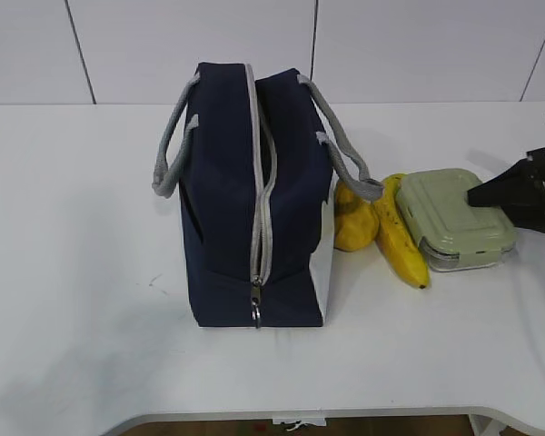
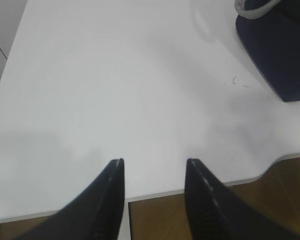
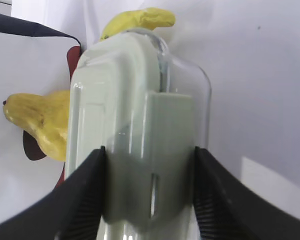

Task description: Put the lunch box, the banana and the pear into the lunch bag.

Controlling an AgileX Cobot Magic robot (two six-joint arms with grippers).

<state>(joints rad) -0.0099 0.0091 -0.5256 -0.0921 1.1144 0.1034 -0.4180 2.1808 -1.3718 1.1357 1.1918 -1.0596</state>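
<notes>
Right end effector (image 3: 149, 190) is pinching the near end of the box (image 3: 135, 130), fingers pressing both sides; box long axis is running straight ahead of it toward the banana (image 3: 140, 20). Pear (image 3: 42, 125) is lying ahead-left, bag (image 1: 254, 200) beyond. Left end effector (image 2: 155, 195) is hanging spread, empty, over the bench (image 2: 115, 90).

The boxy navy lunch bag (image 1: 227, 209) looks like matt woven cloth, with grey corded handles, a grey zipper tape and a small metal ring pull (image 1: 255, 313); the rectangular lunch box (image 3: 140, 125) between the right jaws is clear glossy plastic under a smooth, pale sage-green satin lid; the black gripper fingers (image 3: 80, 195) appear matt with ribbed inner pads; the white table (image 2: 115, 90) is smooth and faintly sheened.
</notes>
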